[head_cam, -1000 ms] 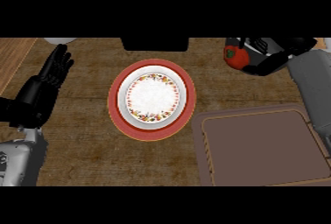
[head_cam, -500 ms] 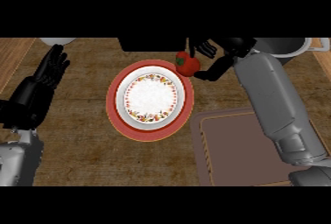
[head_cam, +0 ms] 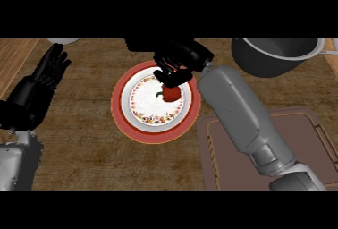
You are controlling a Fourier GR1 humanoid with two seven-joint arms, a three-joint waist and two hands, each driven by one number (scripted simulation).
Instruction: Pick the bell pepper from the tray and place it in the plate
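Observation:
The red bell pepper (head_cam: 171, 94) with its green stem is over the middle of the white patterned plate (head_cam: 146, 112), which rests on a red charger. My right hand (head_cam: 177, 62) reaches in from the right above the plate's far side, its fingers curled round the top of the pepper. I cannot tell whether the pepper touches the plate. The brown tray (head_cam: 264, 154) lies at the lower right, partly under my right forearm, with nothing showing in it. At the left edge my left hand (head_cam: 41, 82) rests open, fingers pointing up.
A dark grey pot (head_cam: 277, 54) stands at the back right, close to my right wrist. A dark object (head_cam: 140, 44) sits behind the plate at the back edge. A white rim (head_cam: 63, 41) shows at the back left.
My right hand has carried the bell pepper left and toward me, from beyond the plate's far right rim to over its middle. The left hand has not moved.

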